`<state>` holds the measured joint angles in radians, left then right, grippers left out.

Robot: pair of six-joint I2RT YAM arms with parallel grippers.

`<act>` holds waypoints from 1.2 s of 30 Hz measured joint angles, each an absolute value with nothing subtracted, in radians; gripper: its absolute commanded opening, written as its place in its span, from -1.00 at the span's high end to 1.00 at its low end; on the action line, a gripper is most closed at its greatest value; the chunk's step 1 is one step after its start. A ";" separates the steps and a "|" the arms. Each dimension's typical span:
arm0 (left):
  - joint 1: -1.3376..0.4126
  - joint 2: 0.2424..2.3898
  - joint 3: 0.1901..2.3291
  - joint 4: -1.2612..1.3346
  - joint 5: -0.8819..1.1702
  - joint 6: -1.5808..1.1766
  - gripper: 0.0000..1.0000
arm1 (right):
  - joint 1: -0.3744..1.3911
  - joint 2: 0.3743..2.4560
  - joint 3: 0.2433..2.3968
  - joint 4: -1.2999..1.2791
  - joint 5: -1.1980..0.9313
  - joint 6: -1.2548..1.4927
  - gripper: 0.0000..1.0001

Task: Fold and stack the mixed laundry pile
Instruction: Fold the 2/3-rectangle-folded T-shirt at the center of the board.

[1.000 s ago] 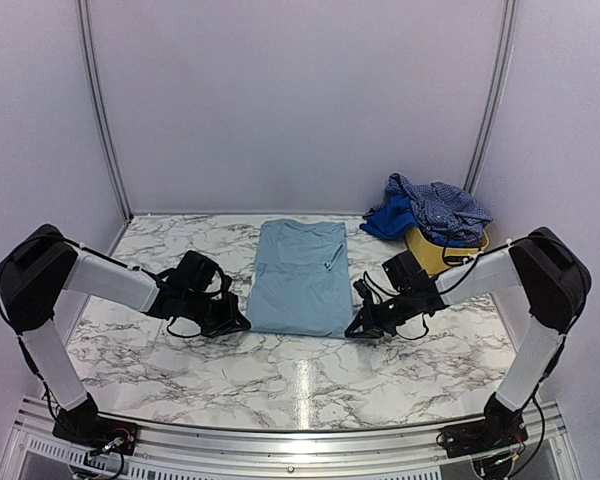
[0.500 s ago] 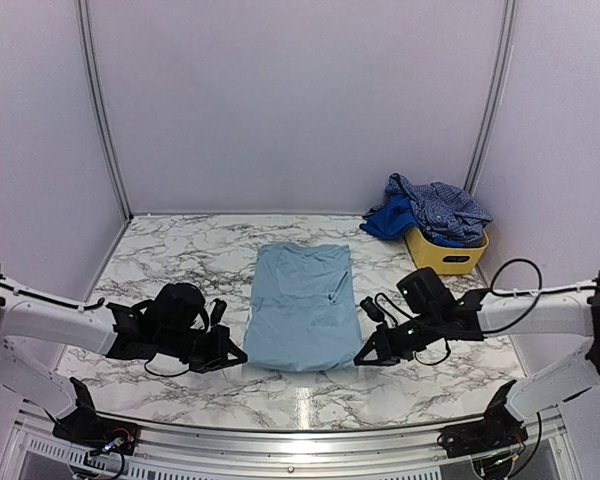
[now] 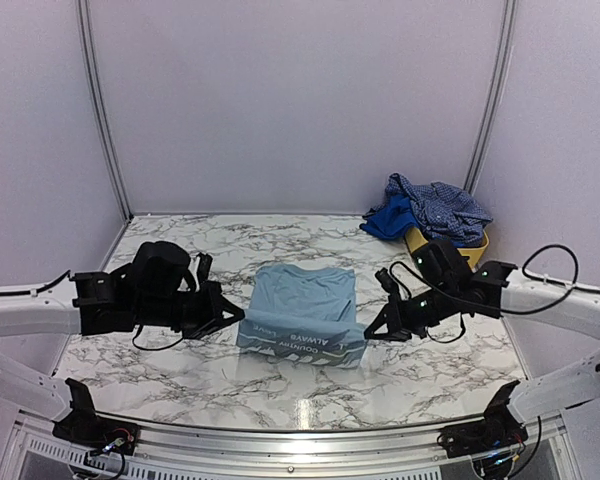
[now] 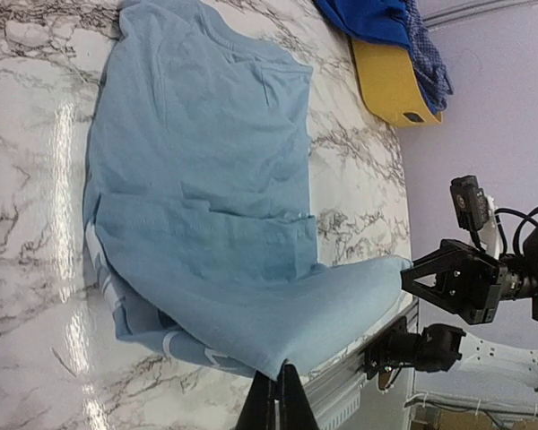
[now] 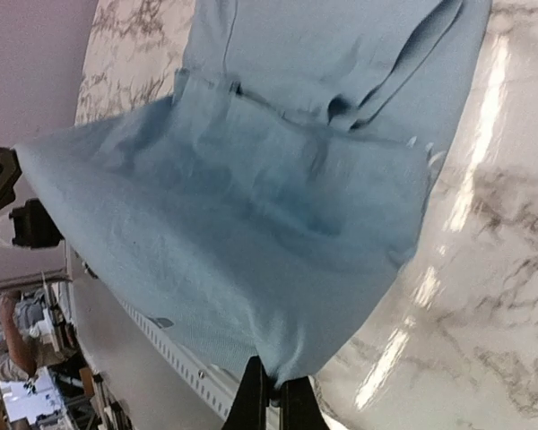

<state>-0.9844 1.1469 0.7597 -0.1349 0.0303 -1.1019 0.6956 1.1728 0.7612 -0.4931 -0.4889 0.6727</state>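
A pale sky-blue T-shirt lies flat in the middle of the marble table, its near hem lifted and turned back so the white print on the underside shows. My left gripper is shut on the hem's left corner, seen pinched in the left wrist view. My right gripper is shut on the right corner, pinched in the right wrist view. The cloth hangs stretched between the two. The rest of the laundry pile, a royal-blue piece and a navy-and-white check shirt, sits at the back right.
A small yellow basket stands under the check shirt at the back right, just behind my right arm. Bare marble table lies to the left of the T-shirt. White booth walls close the table on three sides.
Both grippers have risen from the table with the T-shirt's near corners and moved away from the near edge, turning the hem over so the printed underside shows.
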 measured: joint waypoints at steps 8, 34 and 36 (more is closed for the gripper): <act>-0.746 1.511 1.015 -0.155 0.093 -0.930 1.00 | 0.499 1.568 1.127 -0.537 -0.495 0.468 1.00; -0.654 1.687 1.133 -0.179 0.235 -0.727 1.00 | 0.453 1.720 1.234 -0.561 -0.532 0.304 1.00; -0.645 1.686 1.163 -0.189 0.236 -0.716 1.00 | 0.448 1.747 1.269 -0.578 -0.532 0.295 1.00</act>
